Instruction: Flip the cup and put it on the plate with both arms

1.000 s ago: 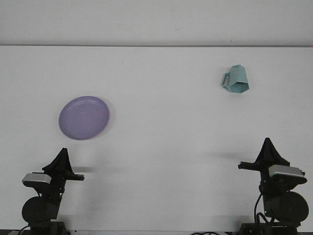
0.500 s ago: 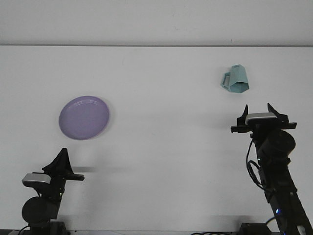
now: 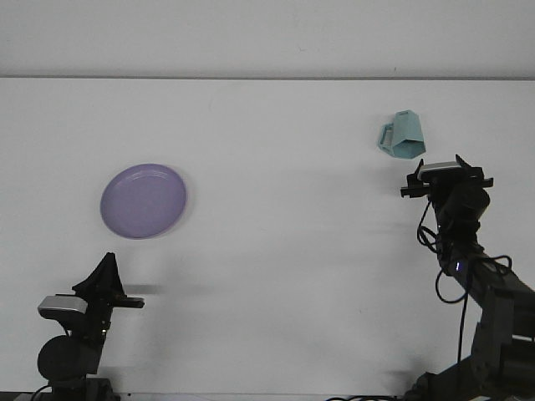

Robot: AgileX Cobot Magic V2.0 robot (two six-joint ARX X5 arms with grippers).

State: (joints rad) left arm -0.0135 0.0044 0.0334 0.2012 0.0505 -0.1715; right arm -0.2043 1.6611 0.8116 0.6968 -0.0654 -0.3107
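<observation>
Left gripper parked low at near edge, well apart from everything – claw state cannot tell. Purple plate flat on table, left-centre, bare, waiting as drop target. Teal cup far right, upside down or tipped, handle to the left. Right gripper just beside the cup on the near side, jaws spread wide – likely lined up for the grab, not touching yet.

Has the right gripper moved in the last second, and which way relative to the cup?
Yes. The right gripper has advanced up the table toward the teal cup, which stayed put, and now sits just short of it.
</observation>
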